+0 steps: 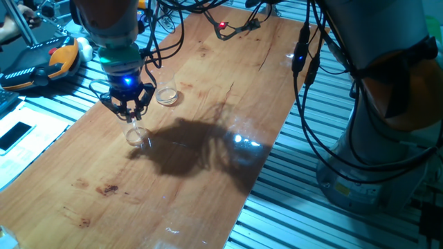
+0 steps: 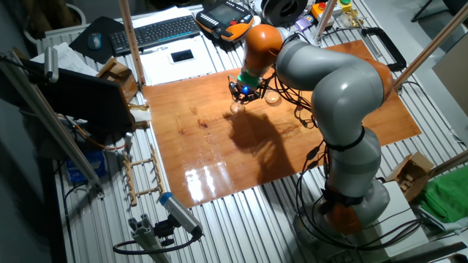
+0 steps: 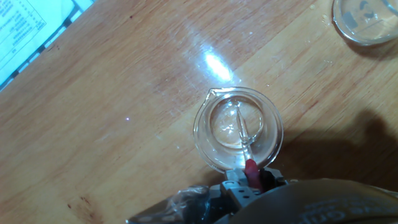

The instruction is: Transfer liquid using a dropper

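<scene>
My gripper (image 1: 129, 109) hangs above a small clear cup (image 1: 137, 135) on the left part of the wooden table and is shut on the dropper (image 1: 131, 123). The dropper points straight down into the cup. In the hand view the thin clear dropper (image 3: 242, 132) reaches into the spouted cup (image 3: 205, 134), and its pink-red end (image 3: 250, 168) sits at my gripper (image 3: 249, 177). The other fixed view shows my gripper (image 2: 245, 92) over the same cup (image 2: 236, 108). I cannot make out any liquid.
A second clear beaker stands just right of and behind the cup. An orange pendant (image 1: 41, 62), a phone (image 1: 15, 133) and cables (image 1: 239, 28) lie around the table's edges. A keyboard (image 2: 157, 31) sits beyond.
</scene>
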### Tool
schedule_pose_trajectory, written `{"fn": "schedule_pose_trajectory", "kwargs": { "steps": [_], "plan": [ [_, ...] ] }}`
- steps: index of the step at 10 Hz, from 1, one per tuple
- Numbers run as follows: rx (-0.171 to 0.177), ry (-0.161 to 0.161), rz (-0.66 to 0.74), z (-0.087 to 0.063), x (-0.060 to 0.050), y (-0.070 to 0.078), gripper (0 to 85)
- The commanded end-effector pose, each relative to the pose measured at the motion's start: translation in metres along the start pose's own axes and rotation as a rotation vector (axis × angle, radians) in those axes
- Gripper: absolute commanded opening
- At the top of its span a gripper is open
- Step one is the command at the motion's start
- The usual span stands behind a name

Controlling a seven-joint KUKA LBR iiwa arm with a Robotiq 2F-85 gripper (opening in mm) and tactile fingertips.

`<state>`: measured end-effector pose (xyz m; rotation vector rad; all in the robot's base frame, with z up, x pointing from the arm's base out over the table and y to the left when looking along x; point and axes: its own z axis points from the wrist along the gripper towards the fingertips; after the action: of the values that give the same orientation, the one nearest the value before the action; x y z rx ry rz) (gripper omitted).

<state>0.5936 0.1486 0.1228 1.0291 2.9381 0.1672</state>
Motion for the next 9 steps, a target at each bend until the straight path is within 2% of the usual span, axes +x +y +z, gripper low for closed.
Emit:
{"fn": "schedule_pose_trajectory", "kwargs": {
  "steps": [1, 6, 9],
  "plan": [
    [0.000, 0.000, 0.002, 0.0003, 0.0000, -0.0001, 23.3],
    [0.000, -0.009, 0.006, 0.0000, 0.0000, -0.0001, 29.7],
    [0.009, -0.018, 0.008, -0.0040, 0.0010, 0.0000, 30.0]
  ]
}}
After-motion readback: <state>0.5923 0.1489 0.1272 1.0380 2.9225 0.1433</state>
